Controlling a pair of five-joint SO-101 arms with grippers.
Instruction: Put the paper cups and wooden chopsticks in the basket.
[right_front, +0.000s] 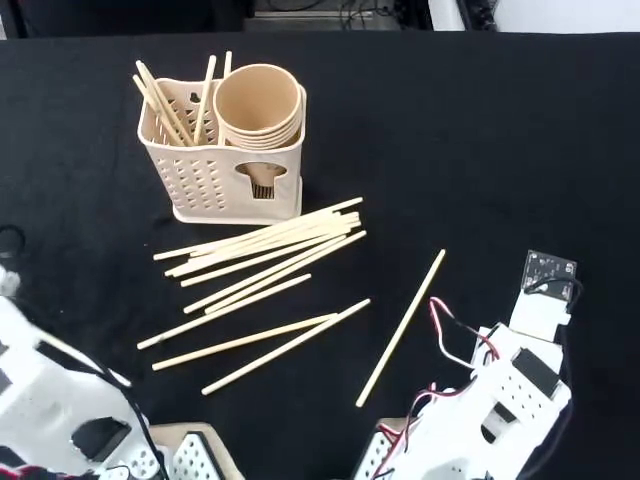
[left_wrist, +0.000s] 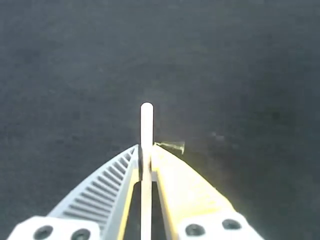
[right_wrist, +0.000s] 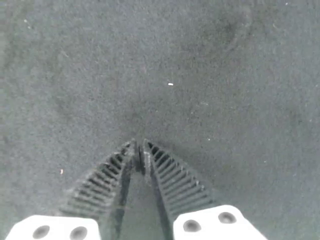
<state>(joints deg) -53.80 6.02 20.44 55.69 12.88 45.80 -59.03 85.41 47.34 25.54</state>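
High view: a black worktop (right_front: 500, 150) carries everything. 2 white arms sit at its near edge, one arm (right_front: 60, 420) at the lower left corner, another (right_front: 500, 400) at the lower right. A cream perforated basket (right_front: 200, 185) stands upright toward the far left. A stack of paper cups (right_front: 258, 100) sits in its right compartment, and several standing chopsticks (right_front: 170, 105) lean in its left. A fan of loose chopsticks (right_front: 265, 245) lies on the worktop just in front of the basket, with a pair of chopsticks (right_front: 250, 342) nearer the arms and a single chopstick (right_front: 402, 313) apart to the right.

Left wrist view: the left jaws are closed on a held chopstick (left_wrist: 146, 120), its rounded tip poking past them.

Right wrist view: the right jaws are closed together, holding nothing.
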